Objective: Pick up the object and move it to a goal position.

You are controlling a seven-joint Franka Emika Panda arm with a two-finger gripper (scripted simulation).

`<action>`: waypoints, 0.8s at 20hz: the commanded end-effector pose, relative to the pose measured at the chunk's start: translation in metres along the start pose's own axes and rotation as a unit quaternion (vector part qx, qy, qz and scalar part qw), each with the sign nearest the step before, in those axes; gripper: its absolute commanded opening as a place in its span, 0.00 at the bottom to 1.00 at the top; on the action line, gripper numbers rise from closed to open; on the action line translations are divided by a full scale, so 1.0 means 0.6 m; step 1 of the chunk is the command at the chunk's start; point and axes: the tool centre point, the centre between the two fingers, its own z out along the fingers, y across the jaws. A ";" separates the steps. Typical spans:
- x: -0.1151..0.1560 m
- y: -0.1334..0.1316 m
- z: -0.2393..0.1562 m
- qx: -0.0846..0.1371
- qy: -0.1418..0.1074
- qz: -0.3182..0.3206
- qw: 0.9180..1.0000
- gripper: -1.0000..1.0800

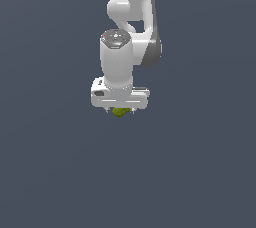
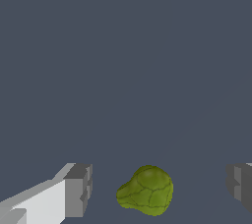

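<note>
Dark slate-blue table (image 1: 50, 172) fills both views, flat and bare of any marker you could read as the goal. Your arm (image 1: 127, 37) hangs straight down over it, wrist vertical, which puts the tool (image 1: 120, 111) squarely above the yellow-green lump (image 1: 119, 112). In the exterior view the lump peeks out at 6 o'clock from the tool's white body, mostly hidden by it.

The wrist view tells you more. Your two fingers (image 2: 78, 190) stand wide apart, one on each side, with the lump (image 2: 146, 191) between them and clear grey table showing in both gaps. So the tool is spread open and holds nothing; neither pad touches the lump. That straddling pose makes sense as a set-up for a pinch across the lump's width.

The lump is rounded and uneven, so it may roll or squirt out if one pad meets it first. How far the fingertips stand above the table, you cannot tell.
</note>
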 end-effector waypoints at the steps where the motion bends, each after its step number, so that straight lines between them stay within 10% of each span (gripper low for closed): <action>1: -0.002 0.000 0.002 0.000 0.000 0.009 1.000 0.96; 16: -0.034 -0.002 0.035 0.002 -0.007 0.155 0.988 0.96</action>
